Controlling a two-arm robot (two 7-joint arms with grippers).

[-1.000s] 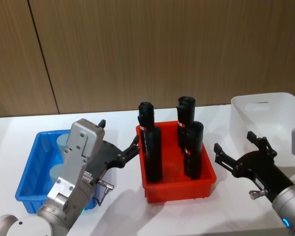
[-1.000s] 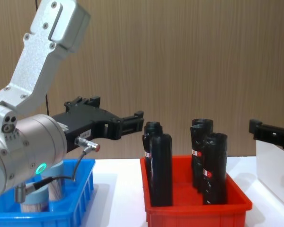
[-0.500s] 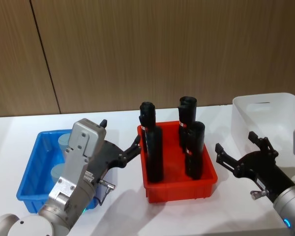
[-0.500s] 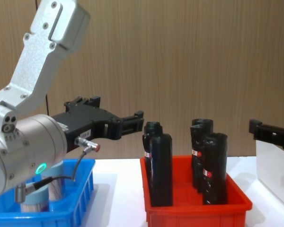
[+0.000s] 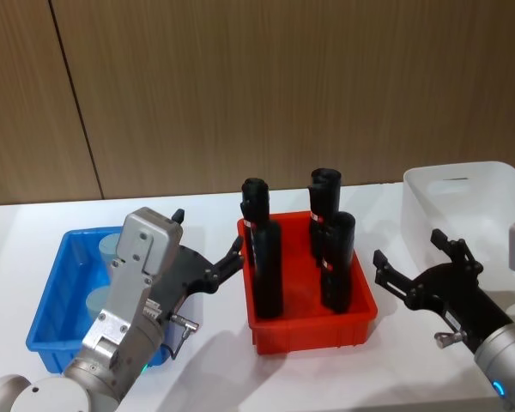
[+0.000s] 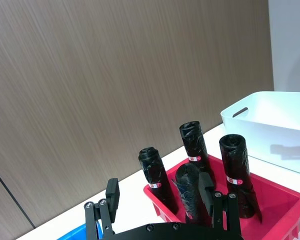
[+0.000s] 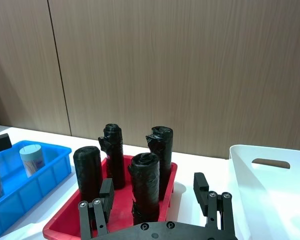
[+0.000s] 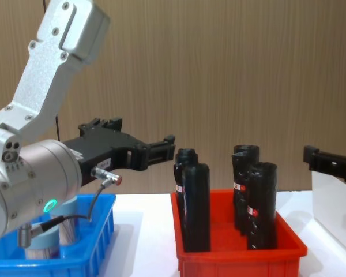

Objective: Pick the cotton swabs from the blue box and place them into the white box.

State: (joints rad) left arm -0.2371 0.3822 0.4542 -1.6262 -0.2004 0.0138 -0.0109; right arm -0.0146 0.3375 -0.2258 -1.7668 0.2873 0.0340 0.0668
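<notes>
Black-fingered and empty, the left gripper [image 5: 209, 230] hangs nearest the robot over the right rim of the shallow bright blue plastic box [image 5: 50, 296]. Its two fingers are spread wide with nothing between them. They point across at the shallow red plastic bin [image 5: 313, 330] and not down into the box, and the chest view puts the gripper well above the box's rim. On the other side the right gripper [image 5: 408, 247] hovers over bare white desk [image 5: 343, 369], between the red bin and the plain white smooth-walled plastic box [image 5: 463, 193]; it too is wide open and holds nothing. The blue box sits towards the desk's left edge, and inside it stand the cotton swabs [image 5: 99, 300], small clear cylindrical tubs with pale blue-grey round lids. One tub is in the nearer half and a second tub [image 5: 112, 245] is by the far wall; both are upright and partly hidden behind the left arm. At mid-desk the red bin holds several tall rolls of black plastic bags with red-and-white labels [image 5: 266, 266], which are no part of the job. The white box stands at the desk's right edge and runs farther back; the part of its inside seen from the right wrist holds no tub. Behind everything is a brown wood-panelled wall [image 5: 240, 86]. As I read it, no tub has been moved yet: two wait in the blue box, neither is gripped, and every pick and carry remains.
</notes>
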